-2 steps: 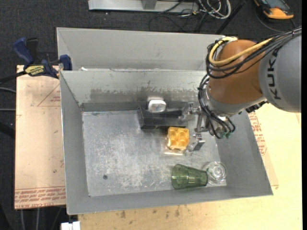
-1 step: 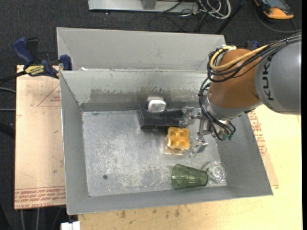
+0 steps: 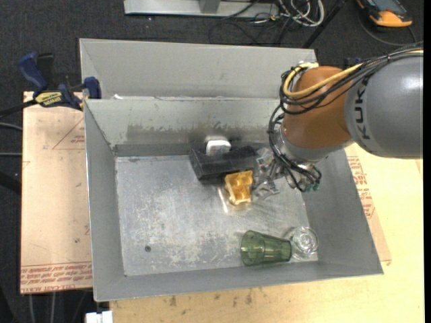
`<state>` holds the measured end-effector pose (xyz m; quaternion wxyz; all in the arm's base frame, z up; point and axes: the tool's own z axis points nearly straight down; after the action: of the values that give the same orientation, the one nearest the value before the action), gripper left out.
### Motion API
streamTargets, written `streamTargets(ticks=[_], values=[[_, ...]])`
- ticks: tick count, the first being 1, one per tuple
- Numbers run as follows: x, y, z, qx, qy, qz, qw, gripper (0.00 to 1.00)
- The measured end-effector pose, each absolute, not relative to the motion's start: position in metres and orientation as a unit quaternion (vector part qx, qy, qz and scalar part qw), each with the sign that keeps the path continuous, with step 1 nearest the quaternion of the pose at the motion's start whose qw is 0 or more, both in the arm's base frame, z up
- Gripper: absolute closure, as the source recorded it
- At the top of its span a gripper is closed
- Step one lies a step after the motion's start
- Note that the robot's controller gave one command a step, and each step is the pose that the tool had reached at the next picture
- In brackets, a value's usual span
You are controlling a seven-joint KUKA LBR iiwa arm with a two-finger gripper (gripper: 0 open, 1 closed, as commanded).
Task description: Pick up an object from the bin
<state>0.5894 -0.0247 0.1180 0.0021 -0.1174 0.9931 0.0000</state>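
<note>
From my seat, the bin [image 3: 168, 241] is lit evenly and fairly brightly from above, and its grey floor gives back a soft, patchy sheen. The arm's orange cover [image 3: 316, 113] is palest along its top and throws a dim shadow onto the floor beneath it, beside the yellow crumpled piece [image 3: 238, 187], while a dark band of shade runs along the foot of the back wall [image 3: 195, 113]. I see small glints on the clear glass [image 3: 304, 241] next to the green tumbler [image 3: 264, 247].
</note>
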Motion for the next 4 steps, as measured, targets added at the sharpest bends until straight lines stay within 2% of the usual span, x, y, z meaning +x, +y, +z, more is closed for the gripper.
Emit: streamTargets(ticks=[1, 2, 3, 4], values=[[0.587, -0.024, 0.116, -0.118, 0.993, 0.001, -0.003, 0.00], [0.587, -0.024, 0.115, -0.118, 0.993, 0.001, -0.003, 0.00], [0.626, 0.009, 0.101, -0.130, 0.991, -0.005, -0.011, 0.00], [0.634, 0.015, 0.103, -0.134, 0.991, -0.005, -0.005, 1.00]])
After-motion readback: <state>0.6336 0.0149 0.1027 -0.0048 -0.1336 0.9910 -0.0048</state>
